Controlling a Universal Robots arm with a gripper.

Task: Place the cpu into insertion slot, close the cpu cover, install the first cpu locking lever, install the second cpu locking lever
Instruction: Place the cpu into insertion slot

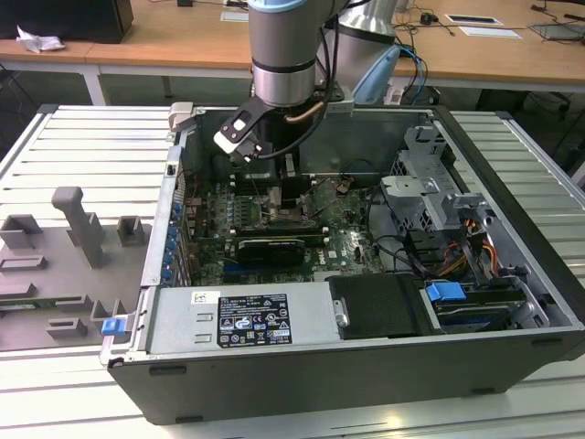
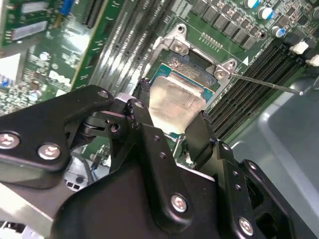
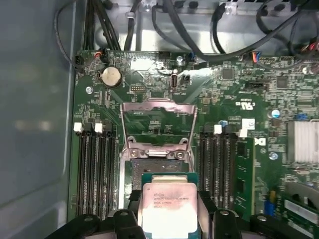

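The cpu (image 3: 168, 204) is clamped by its edges between the fingers of the gripper (image 3: 168, 216) and held over the near part of the insertion slot (image 3: 149, 167); contact cannot be judged. The cpu cover (image 3: 158, 104) is seen swung open beyond the slot. The arm is lowered into the open computer case (image 1: 366, 366).

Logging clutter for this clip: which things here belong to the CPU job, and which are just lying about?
Job: gripper, shut on the cpu; insertion slot; cpu cover, open.
Lying about: coin battery; memory slots; black expansion card; power supply.
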